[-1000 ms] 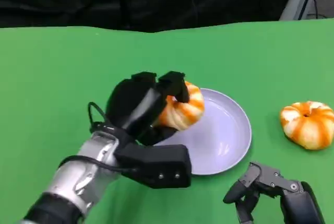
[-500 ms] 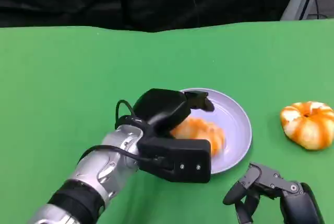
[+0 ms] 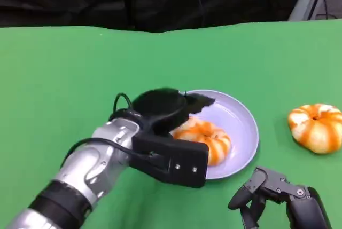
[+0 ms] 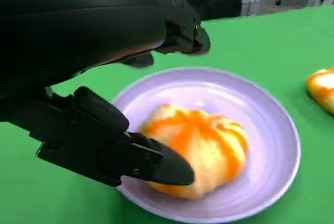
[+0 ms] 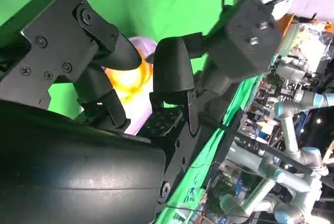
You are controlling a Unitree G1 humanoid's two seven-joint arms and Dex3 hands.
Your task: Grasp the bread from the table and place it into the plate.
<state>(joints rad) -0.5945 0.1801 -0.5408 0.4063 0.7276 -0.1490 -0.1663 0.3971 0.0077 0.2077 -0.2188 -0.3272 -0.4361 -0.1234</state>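
Left hand [image 3: 171,112] open over the plate, bread lying in it.

My left hand hovers at the plate's [image 3: 243,119] near-left edge with its fingers [image 4: 180,23] spread apart and nothing held; in the left wrist view the thumb tip lies close against the bread's [image 3: 206,137] side, though I cannot tell if it touches. That bread, orange-striped and ring-shaped, rests on the plate's floor, toward the side nearest me. A second bread [image 3: 316,126] sits on the green counter [image 3: 64,79], well to the right of the plate. My right hand [image 3: 267,191] waits above the counter, near the plate's front right, fingers loosely curled and apart, holding nothing.
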